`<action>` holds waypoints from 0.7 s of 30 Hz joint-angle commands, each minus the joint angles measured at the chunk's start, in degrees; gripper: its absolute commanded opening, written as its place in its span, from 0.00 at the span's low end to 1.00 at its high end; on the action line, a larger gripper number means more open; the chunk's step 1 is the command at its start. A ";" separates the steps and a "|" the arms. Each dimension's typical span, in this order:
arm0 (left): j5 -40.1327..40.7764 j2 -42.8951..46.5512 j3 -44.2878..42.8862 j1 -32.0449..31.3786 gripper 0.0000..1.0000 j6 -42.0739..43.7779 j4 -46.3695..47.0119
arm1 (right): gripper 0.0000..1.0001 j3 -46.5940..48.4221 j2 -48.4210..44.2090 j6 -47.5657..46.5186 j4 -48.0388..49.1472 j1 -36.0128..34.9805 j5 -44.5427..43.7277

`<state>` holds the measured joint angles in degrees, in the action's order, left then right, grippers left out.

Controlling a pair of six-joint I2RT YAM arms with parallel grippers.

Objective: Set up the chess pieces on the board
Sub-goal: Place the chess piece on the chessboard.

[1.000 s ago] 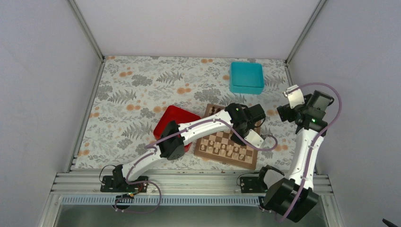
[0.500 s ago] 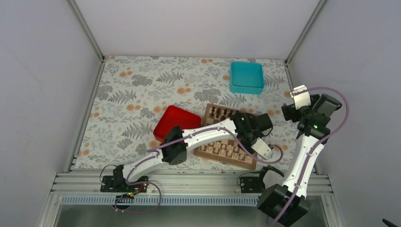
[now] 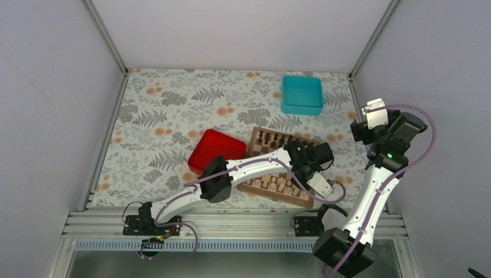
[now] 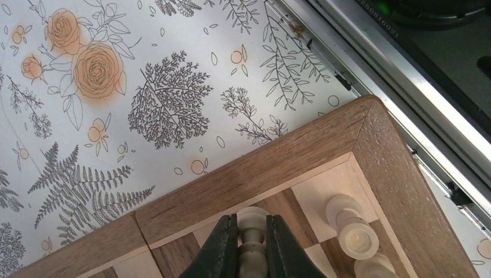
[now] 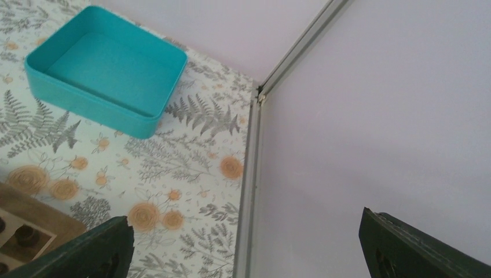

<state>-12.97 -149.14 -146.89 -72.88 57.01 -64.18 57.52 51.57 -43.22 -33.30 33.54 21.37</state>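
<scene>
We are clamping a pale chess piece [image 4: 252, 215] by its stem in the left claw [image 4: 250, 231], the board [image 4: 243, 174]'s edge row just beneath. We are judging it light, rigid, easily toppled. The right claw [image 5: 244, 223] is gaping, empty.

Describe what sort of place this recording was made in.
Probably a lab robot cell, not a home: plain pale panel walls enclose the workspace, the arms mount on an aluminium rail, and a floral cloth covers it.

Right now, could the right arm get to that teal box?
Probably yes: the right gripper is open and empty, and nothing stands between it and the teal box.
</scene>
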 commanded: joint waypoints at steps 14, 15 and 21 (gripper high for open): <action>2.78 -2.33 0.62 0.28 0.02 2.43 -1.84 | 1.00 7.67 -0.23 0.77 -0.36 0.83 2.04; 2.73 -2.34 0.60 0.28 0.02 2.40 -1.97 | 1.00 8.04 -0.21 0.63 -0.51 0.83 2.07; 2.43 -2.50 0.34 0.21 0.02 2.51 -2.62 | 1.00 8.41 -0.13 0.13 -1.05 0.83 2.38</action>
<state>-10.46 -150.69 -146.63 -72.75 58.46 -65.28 64.66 51.59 -43.03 -33.93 33.58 22.26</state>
